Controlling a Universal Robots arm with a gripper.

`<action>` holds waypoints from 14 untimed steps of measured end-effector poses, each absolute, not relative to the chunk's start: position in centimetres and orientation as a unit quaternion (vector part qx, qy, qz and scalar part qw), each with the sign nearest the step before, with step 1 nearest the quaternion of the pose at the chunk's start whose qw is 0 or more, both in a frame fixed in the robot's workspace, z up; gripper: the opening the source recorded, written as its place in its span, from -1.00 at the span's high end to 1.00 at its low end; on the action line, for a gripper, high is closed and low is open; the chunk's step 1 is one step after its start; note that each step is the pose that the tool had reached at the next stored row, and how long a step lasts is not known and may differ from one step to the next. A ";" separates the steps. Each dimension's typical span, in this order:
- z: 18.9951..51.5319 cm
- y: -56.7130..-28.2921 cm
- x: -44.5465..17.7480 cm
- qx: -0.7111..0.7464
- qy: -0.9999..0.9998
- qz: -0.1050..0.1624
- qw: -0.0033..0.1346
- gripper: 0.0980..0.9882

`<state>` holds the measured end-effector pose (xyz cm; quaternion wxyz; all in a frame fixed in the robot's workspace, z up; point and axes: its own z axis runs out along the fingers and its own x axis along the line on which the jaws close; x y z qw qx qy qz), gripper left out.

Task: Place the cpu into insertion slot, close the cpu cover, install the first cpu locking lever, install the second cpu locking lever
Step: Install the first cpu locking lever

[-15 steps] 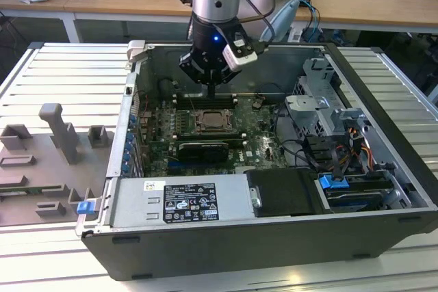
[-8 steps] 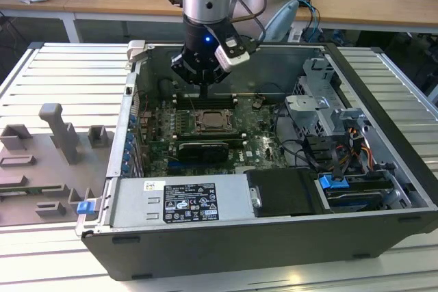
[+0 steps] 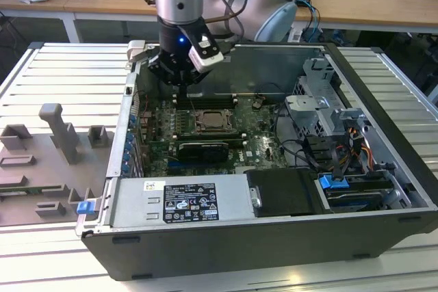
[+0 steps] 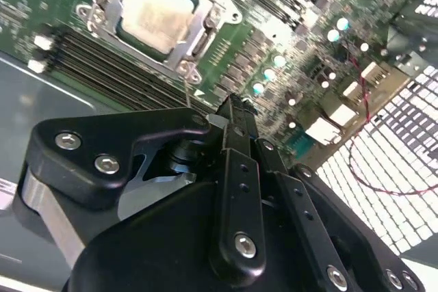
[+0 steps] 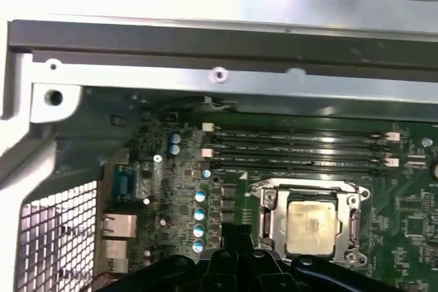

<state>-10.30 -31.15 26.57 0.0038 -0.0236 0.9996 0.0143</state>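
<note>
Case: open dark grey metal computer case (image 3: 274, 251), lying on a ribbed aluminium table (image 3: 68, 73).
Power supply: silver box with white label (image 3: 181, 203), against the case's near wall.
Memory slots: long narrow black memory slots (image 5: 294, 148).
Fixture: grey plastic holder blocks (image 3: 55, 148), beside the case on the exterior view's left.

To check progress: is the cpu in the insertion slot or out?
In: the cpu lies flat within the insertion slot in both wrist views.
</note>
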 end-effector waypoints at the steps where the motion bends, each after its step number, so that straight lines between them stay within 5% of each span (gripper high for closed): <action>1: 26.5 -31.1 -10.4 -0.024 1.000 0.014 0.004 0.98; 14: 26.2 -29.3 -10.8 -0.024 1.000 0.014 0.004 0.98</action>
